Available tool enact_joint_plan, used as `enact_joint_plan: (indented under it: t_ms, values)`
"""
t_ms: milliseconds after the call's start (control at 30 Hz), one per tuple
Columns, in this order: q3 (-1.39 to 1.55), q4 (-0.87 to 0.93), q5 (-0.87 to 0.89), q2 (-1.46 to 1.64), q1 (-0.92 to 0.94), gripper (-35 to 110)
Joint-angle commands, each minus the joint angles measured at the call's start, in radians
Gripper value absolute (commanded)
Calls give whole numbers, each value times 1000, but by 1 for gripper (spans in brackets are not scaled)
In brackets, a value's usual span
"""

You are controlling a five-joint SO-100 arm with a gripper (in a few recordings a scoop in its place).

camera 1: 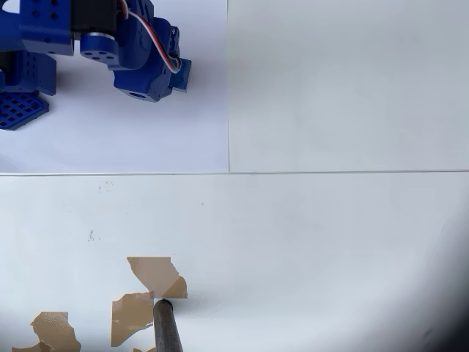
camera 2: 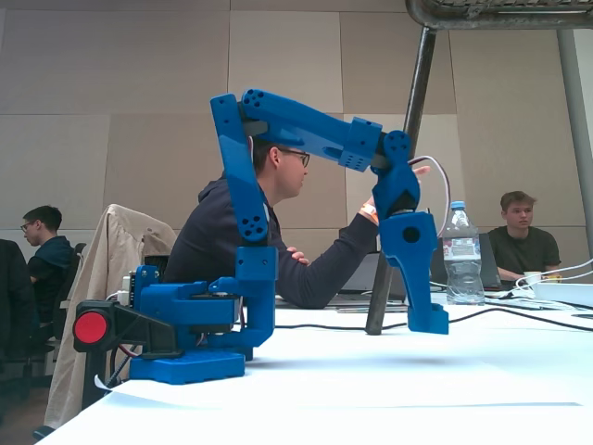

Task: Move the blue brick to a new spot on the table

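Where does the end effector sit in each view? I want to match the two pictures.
Overhead view: the end effector is at the top left, seen from above over the white table.
Fixed view: it is right of centre, hanging from the arm with its tip close above the tabletop.
Shared landmark: the dark pole is at the bottom, left of centre, in the overhead view. In the fixed view it leans behind the end effector.

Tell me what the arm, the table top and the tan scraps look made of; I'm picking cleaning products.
The arm looks like matte blue plastic, probably 3D-printed: blocky panels with bolt holes. The table looks like smooth white laminate or paper sheets, with thin seams and faint marks; which one is unclear. The scraps look like torn tan paper tape, dull with ragged edges.
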Motion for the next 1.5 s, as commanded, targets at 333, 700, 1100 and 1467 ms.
enact_joint_plan:
  t_ms: [333,700,1100,1467]
  values:
    - [-965,244,84,-540,-11,8]
    - [-1947,577,86,-1183,21,7]
    - [-2062,558,55,-1336,11,7]
    - [-2123,581,74,-1355,11,34]
